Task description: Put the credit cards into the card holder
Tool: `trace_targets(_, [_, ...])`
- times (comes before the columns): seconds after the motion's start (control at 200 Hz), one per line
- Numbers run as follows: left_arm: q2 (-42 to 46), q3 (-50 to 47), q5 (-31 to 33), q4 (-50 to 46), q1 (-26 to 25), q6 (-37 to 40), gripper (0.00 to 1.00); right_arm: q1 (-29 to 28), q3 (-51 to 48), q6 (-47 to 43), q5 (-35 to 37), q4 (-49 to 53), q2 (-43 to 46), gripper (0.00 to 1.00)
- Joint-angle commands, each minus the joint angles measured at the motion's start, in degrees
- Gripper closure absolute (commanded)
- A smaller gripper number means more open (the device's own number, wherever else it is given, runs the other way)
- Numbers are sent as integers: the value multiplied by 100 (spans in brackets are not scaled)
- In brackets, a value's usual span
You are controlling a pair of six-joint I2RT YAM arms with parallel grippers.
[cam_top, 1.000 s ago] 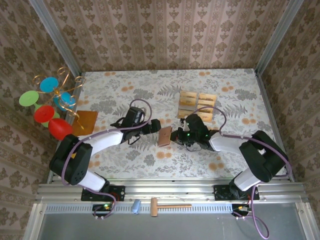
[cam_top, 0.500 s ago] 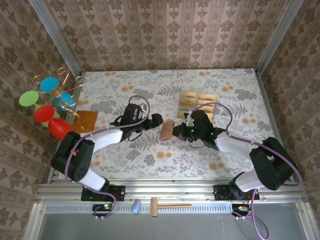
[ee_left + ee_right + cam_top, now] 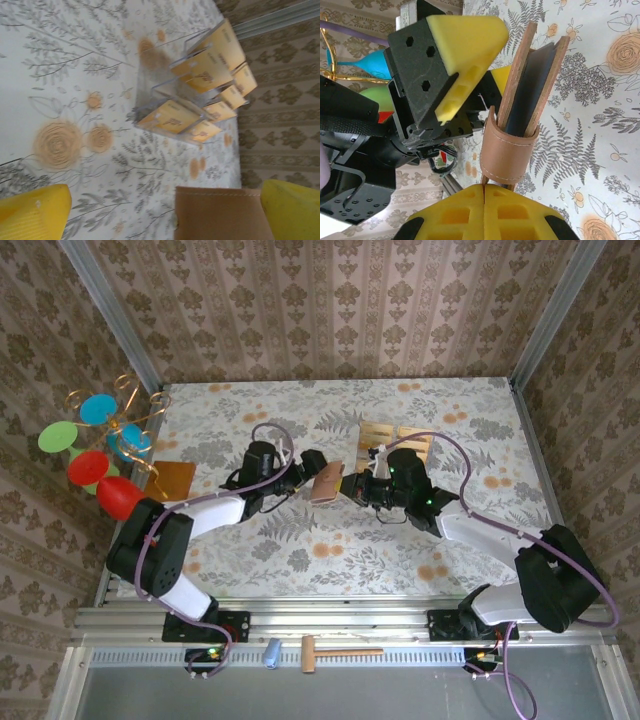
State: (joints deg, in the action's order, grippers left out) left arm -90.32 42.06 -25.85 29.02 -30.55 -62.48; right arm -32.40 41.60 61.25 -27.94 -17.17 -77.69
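Note:
The reddish-brown card holder [image 3: 327,482] stands on edge above the table, its two leaves slightly apart with a dark inside [image 3: 532,95]. My right gripper [image 3: 484,187] is shut on its lower edge, below the strap loop. My left gripper [image 3: 312,468] is open. Its yellow fingers [image 3: 35,212] stand on either side of the card holder [image 3: 220,215], which is close to the right finger. One of its fingertips [image 3: 465,35] is left of the card holder in the right wrist view. The tan-gold credit cards [image 3: 395,447] sit in a clear stand [image 3: 200,95] behind the grippers.
An orange-brown flat board [image 3: 170,480] lies at the left, next to a wire stand with coloured discs [image 3: 100,445]. A wooden mallet [image 3: 335,651] and a small blue cylinder [image 3: 271,652] lie on the near rail. Patterned walls enclose the table.
Both grippers and the card holder have moved away from the near edge toward the stand of cards. The right arm has stretched out further.

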Motion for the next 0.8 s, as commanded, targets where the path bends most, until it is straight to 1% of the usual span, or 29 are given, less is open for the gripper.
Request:
trace_targets(0.0, [-149,-118,-243,876,31,-665,6,32,207,201,-192,-438,-109,100])
trace_targets(0.115, [-326,-188,-330,1531,31,-1087,14,33,190,243,-194,-541,-170,100])
trace_targets(0.175, [-404,-232,-349,1820,31,-1242,20,32,169,235,-194,-550,-167,100])
trace_targets(0.27, [-460,-255,-382,2045,31,-1344,30,32,106,218,-160,-555,-167,100])
trace_targets(0.33, [-461,-268,-385,2085,40,-1351,34,41,71,209,-150,-564,-167,100])
trace_targets(0.37, [-442,-269,-374,2067,40,-1337,36,41,50,196,-142,-560,-315,100])
trace_targets(0.495, [-360,-275,-363,2065,74,-1297,43,45,-1,192,-133,-569,-361,100])
trace_targets(0.595, [-297,-303,-350,2064,114,-1264,45,47,-27,185,-121,-574,-387,100])
trace_targets(0.795, [-225,-339,-358,2013,154,-1192,53,53,-40,176,-99,-568,-441,100])
